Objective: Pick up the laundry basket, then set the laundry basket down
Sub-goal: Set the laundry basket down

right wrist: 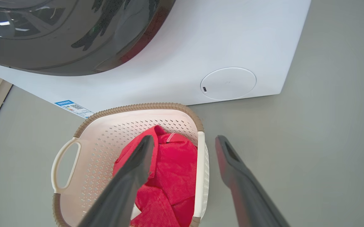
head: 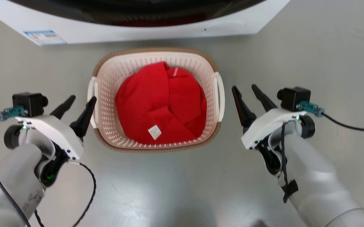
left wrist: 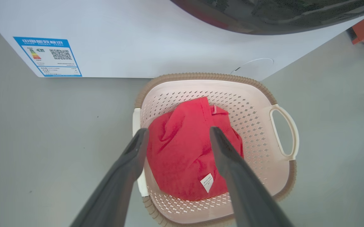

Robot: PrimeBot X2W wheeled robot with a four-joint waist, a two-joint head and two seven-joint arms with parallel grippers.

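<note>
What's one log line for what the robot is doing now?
laundry basket: on floor by washer, red cloth inside | left gripper: open, by left handle | right gripper: open, beside right handle | held: nothing

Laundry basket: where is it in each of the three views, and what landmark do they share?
Head view: laundry basket at centre, below the white washer.
Left wrist view: laundry basket at lower centre.
Right wrist view: laundry basket at lower left.
Shared landmark: the blue label on the washer.
</note>
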